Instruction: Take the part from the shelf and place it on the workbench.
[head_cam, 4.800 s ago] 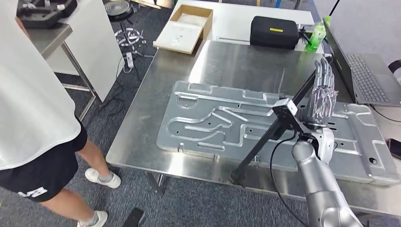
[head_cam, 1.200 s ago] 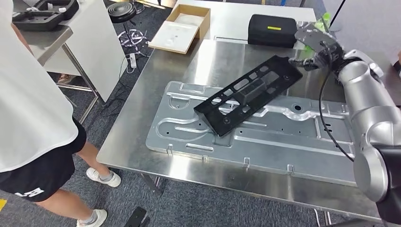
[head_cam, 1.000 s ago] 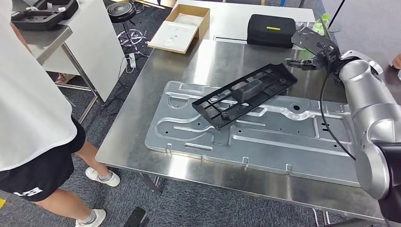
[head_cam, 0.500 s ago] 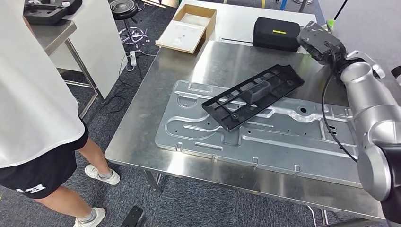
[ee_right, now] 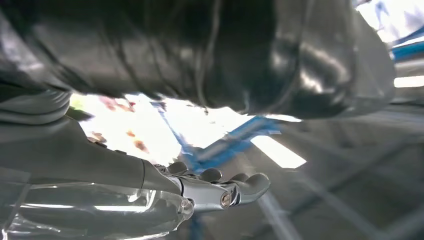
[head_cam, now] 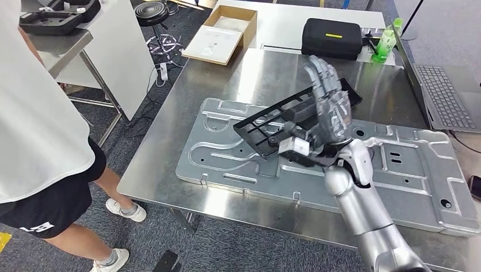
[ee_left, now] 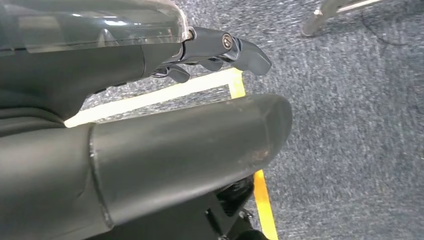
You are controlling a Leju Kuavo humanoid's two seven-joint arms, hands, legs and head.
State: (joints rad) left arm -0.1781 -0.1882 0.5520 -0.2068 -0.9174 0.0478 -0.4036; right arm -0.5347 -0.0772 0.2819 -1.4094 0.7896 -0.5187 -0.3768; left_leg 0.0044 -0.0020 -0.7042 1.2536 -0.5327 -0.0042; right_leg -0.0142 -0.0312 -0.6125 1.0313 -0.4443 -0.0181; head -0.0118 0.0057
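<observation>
The black slotted part [head_cam: 266, 123] lies flat across the stamped silver panel [head_cam: 397, 170] on the steel workbench [head_cam: 164, 170]. My right hand [head_cam: 330, 110] hovers above the part's far end, blurred, fingers stretched out and apart, holding nothing. It hides some of the right half of the part. In the right wrist view the same hand's fingers [ee_right: 220, 192] are extended with nothing in them. My left hand [ee_left: 215, 50] hangs over grey carpet with yellow tape, fingers loose and holding nothing.
A person [head_cam: 39, 124] in a white top stands at the bench's left side. Behind the bench sit a black case [head_cam: 332, 37], a green bottle [head_cam: 384, 42], a laptop [head_cam: 448, 96] and a cardboard box [head_cam: 224, 34]. A phone [head_cam: 475, 187] lies at the right edge.
My right hand let go of the part's far right end and swung back toward me with its fingers spread. The part settled flat on the panel. The camera shifted slightly.
</observation>
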